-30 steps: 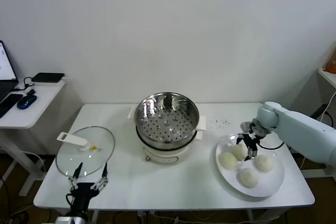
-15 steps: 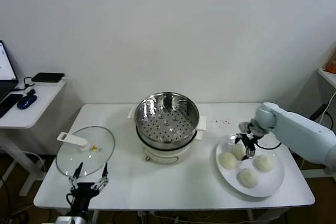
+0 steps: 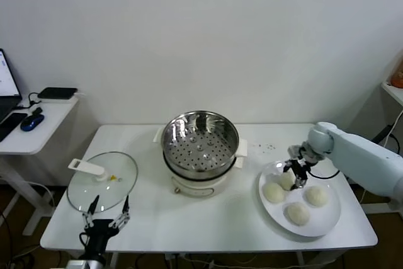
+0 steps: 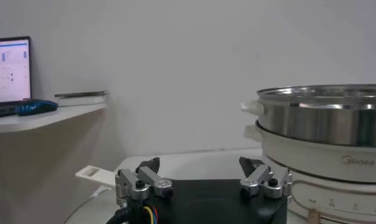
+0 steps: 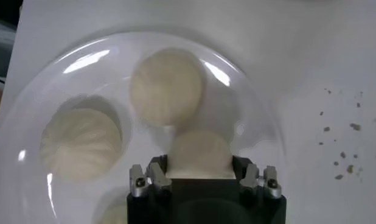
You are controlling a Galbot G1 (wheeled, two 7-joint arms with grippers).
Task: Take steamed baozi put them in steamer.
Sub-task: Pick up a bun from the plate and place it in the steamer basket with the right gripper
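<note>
Four cream-white baozi lie on a large white plate (image 3: 329,223) at the right of the table. My right gripper (image 3: 296,174) is down over the plate, its jaws closed against both sides of the baozi at the back of the plate. That baozi still rests on the plate. In the right wrist view the held baozi (image 5: 199,152) fills the gap of the right gripper (image 5: 199,167), with two other baozi (image 5: 167,86) (image 5: 81,143) beyond it. The steel steamer (image 3: 200,143) stands empty at the table's middle. My left gripper (image 3: 106,215) is parked open at the front left.
A glass lid with a white handle (image 3: 102,181) lies at the left of the table, just beyond my left gripper. The steamer also shows in the left wrist view (image 4: 322,122). A side desk with a laptop and mouse (image 3: 31,121) stands at the far left.
My right gripper has shifted only slightly over the same baozi. The baozi, steamer and left arm have not moved.
</note>
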